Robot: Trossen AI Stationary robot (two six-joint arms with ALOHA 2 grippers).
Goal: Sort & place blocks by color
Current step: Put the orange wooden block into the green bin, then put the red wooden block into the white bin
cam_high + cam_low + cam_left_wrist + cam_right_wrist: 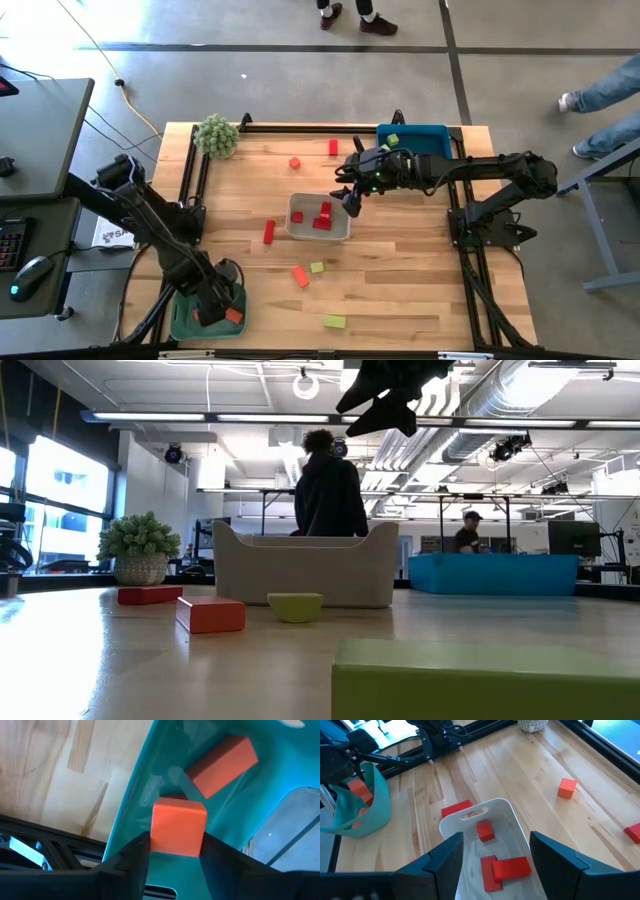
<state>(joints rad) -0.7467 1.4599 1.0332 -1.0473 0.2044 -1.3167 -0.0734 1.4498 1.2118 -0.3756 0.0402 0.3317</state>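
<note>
My left gripper [175, 845] is above the teal tray [140, 785] at the table's near left corner, shut on an orange-red cube [178, 820]. An orange-red bar [222, 764] lies on the tray floor below it. My right gripper [495, 852] hangs open above the white tray [520, 827] at mid-table, where three red blocks [507, 869] lie. A yellow-green block [393, 140] sits in the blue tray [425, 133]. Loose blocks lie on the table: red [268, 232], red [333, 147], orange-red [295, 163], orange-red [300, 276], yellow-green [317, 267] and yellow-green [334, 322]. My left gripper pinches the orange-red cube between its two fingers [135, 852], one on each of two opposite side faces [156, 835]. The fingers come from above, pointing down into the teal tray. The cube's underside is clear of the tray floor.
A fuzzy green plant [216, 135] stands at the far left corner. Black rails frame the table's left and right sides [190, 190]. In the low view a yellow-green block [480, 680] fills the foreground. People stand in the room beyond the table. Bare wood lies right of the white tray.
</note>
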